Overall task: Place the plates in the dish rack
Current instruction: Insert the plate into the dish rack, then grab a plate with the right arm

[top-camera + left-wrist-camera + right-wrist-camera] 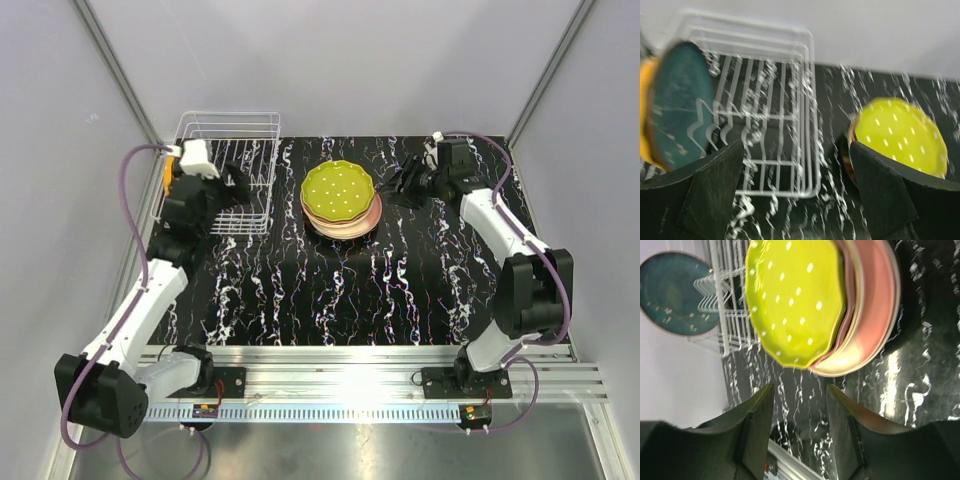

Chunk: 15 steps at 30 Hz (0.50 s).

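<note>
Farthest left, a teal plate [675,105] with an orange rim stands on edge at the left end of the dish rack [245,150], among its upright prongs. My left gripper [238,183] hangs over the rack's near right part. Its fingers [710,190] are spread wide, with nothing between them but white wire and a strip of the black marbled mat [330,290]. To the right of the rack, apart from it, more plates lie flat on the mat in a stack: a yellow-green spotted plate [338,190] on top and pink plates [365,222] beneath it. Farther right of the rack, just past that stack, my right gripper [405,185] hovers well above the mat and points at the stack's edge. Its fingers [755,440] stand apart and grip nothing. From that wrist I see the spotted plate's wavy rim, and beyond it the rack with the teal plate.
</note>
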{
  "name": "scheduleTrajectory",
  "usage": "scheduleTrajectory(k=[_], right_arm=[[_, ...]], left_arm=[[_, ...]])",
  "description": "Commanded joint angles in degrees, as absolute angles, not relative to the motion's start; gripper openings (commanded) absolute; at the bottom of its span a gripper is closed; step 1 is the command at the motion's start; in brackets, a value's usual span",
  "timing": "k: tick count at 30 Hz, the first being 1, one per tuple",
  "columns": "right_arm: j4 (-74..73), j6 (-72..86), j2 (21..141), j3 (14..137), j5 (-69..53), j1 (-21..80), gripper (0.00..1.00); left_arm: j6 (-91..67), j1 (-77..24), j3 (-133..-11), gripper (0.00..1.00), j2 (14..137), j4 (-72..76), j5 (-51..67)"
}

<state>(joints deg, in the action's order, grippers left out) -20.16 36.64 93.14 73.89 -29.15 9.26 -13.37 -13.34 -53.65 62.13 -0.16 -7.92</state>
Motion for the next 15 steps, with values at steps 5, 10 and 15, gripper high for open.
scheduleTrajectory(k=[5, 10, 15], right_arm=[[-28.3, 32.17, 101.95, 86.65, -22.07, 9.58, 0.5], [-29.44, 29.27, 105.99, 91.75, -20.31, 10.63, 0.5], [-32.52, 26.99, 109.94, 96.67, -16.44, 12.57, 0.5]], left_arm=[[-9.84, -22.67, -48.08, 0.91, 58.53, 5.54, -14.14], [-13.18, -22.76, -49.83, 0.92, 59.85, 3.43, -12.57], [-14.85, -22.76, -50.1, 0.92, 59.33, 2.2, -10.82]])
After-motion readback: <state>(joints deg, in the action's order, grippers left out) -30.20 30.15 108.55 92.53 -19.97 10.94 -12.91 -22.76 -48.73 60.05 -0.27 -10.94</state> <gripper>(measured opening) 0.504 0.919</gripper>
